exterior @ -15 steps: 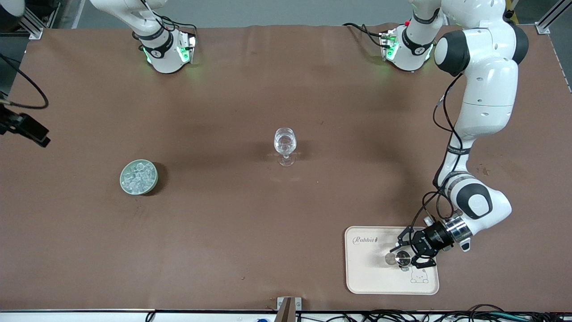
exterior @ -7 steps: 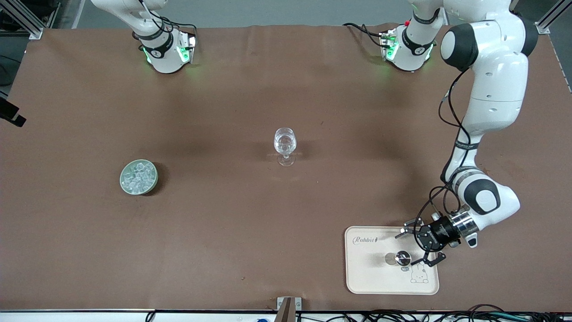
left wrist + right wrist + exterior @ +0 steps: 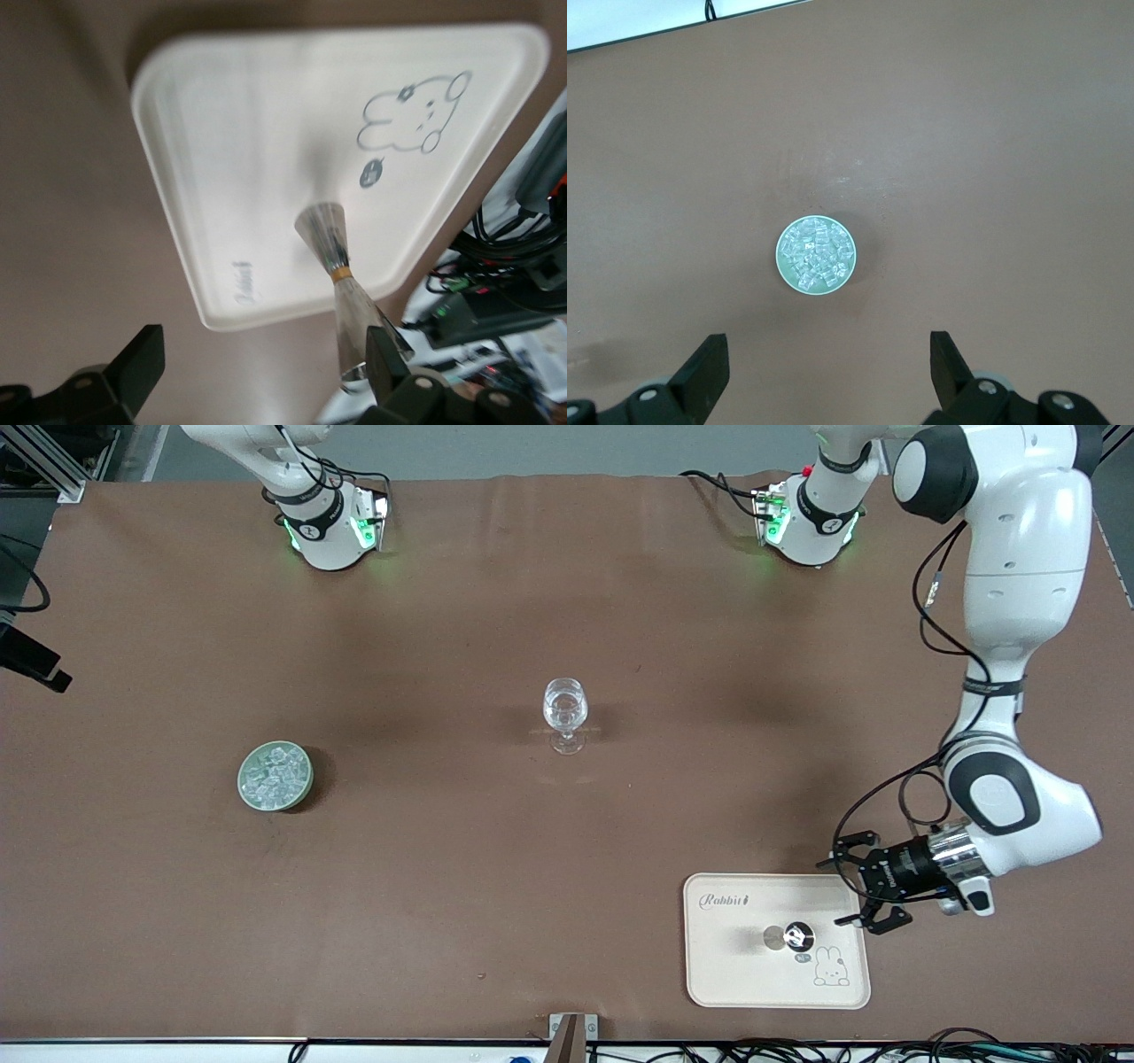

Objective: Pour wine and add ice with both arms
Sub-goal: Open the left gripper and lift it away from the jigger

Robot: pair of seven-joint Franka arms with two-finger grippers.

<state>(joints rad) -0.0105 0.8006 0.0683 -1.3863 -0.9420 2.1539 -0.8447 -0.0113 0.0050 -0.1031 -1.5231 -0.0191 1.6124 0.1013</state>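
The left gripper (image 3: 858, 884) has released the metal jigger and backed off, fingers apart. The right gripper (image 3: 824, 372), fingers apart, hangs over the ice (image 3: 816, 255).

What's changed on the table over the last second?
The left gripper has opened and let go of the metal jigger, then drawn back off the tray's edge toward the left arm's end of the table. The metal jigger stays upright on the tray. The wine glass, the bowl of ice and the open right gripper above it are unchanged.
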